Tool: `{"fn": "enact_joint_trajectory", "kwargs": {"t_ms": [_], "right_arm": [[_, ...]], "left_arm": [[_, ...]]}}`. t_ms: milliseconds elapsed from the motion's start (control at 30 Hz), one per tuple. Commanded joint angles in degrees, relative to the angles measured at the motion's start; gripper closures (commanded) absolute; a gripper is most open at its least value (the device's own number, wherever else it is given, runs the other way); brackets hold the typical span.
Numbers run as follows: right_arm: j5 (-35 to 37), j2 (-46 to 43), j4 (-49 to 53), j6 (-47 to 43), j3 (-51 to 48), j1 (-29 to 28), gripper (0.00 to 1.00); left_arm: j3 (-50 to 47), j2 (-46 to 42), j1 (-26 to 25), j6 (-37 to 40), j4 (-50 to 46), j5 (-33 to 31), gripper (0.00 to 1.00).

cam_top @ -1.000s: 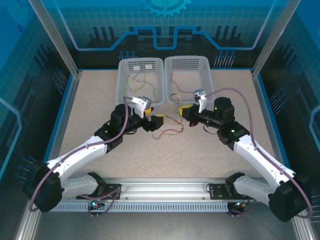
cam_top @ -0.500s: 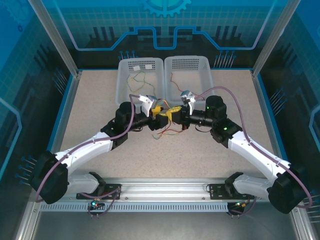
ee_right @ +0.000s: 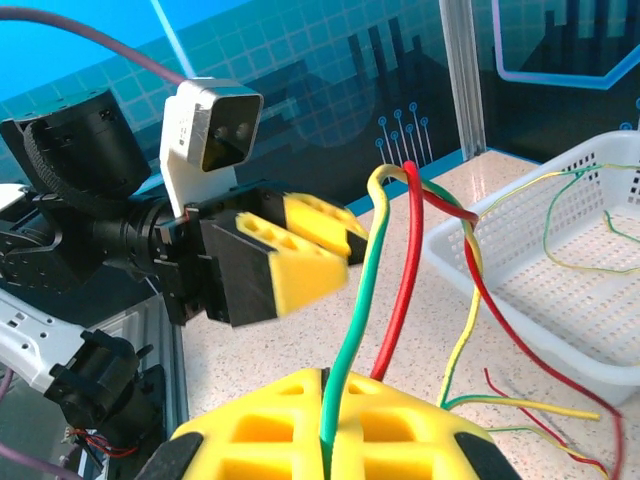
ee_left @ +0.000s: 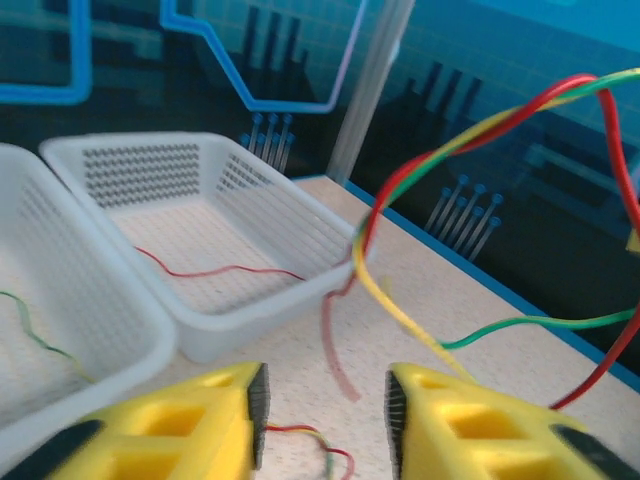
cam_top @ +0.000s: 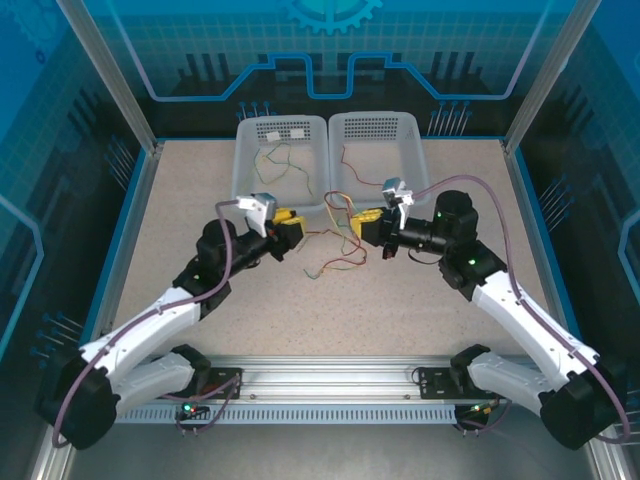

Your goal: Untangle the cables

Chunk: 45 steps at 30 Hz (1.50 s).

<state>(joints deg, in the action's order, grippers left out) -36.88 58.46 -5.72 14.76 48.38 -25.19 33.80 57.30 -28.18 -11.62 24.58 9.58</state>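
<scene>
**Change noted.** The left arm and right arm are being found drawn apart, where half a second ago their tools were meeting at mid-table. The left gripper is being carried back to its own side. Its jaws are part-open and widening, and no strand is being seen between them. The right gripper is being kept clamped on the cables, with a green and a red strand rising from between its fingers.

**Judgement.** The bundle is being held at one end only, its loop raised and the remainder trailing on the table between the tools. Separation is not yet being achieved, and a second hold is being called for.

**Surroundings.** A blue-panelled enclosure is being noted around a speckled table. Two white trays at its far side are being seen holding loose strands.
</scene>
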Motion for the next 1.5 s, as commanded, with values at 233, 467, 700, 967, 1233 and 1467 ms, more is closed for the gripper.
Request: {"fn": "enact_joint_trajectory", "kwargs": {"t_ms": [233, 467, 700, 967, 1233, 1467], "right_arm": [[-21.8, 0.2, 11.1, -6.0, 10.2, 3.9, 1.0], [-26.4, 0.7, 10.7, -5.4, 13.7, 3.9, 1.0], [-28.1, 2.2, 9.3, -4.1, 15.1, 2.9, 1.0], [-28.7, 1.8, 6.9, -1.9, 16.1, 0.5, 1.0], [-28.8, 2.2, 5.3, 0.2, 16.6, -1.9, 1.0], [-26.9, 3.2, 6.4, -0.7, 16.1, -2.3, 1.0]], "left_arm": [[-3.7, -1.3, 3.3, 1.3, 4.6, 5.5, 0.27], [-5.8, 0.0, 3.3, 1.4, 13.6, 13.4, 0.18], [-5.5, 1.5, 3.1, 1.3, 19.1, 19.6, 0.12], [-2.4, 7.3, 1.7, 3.7, 20.1, 19.8, 0.12], [-0.1, 12.7, 1.6, 3.5, 25.1, 20.3, 0.16], [0.1, 12.9, 1.6, 3.8, 26.9, 20.1, 0.49]]}}
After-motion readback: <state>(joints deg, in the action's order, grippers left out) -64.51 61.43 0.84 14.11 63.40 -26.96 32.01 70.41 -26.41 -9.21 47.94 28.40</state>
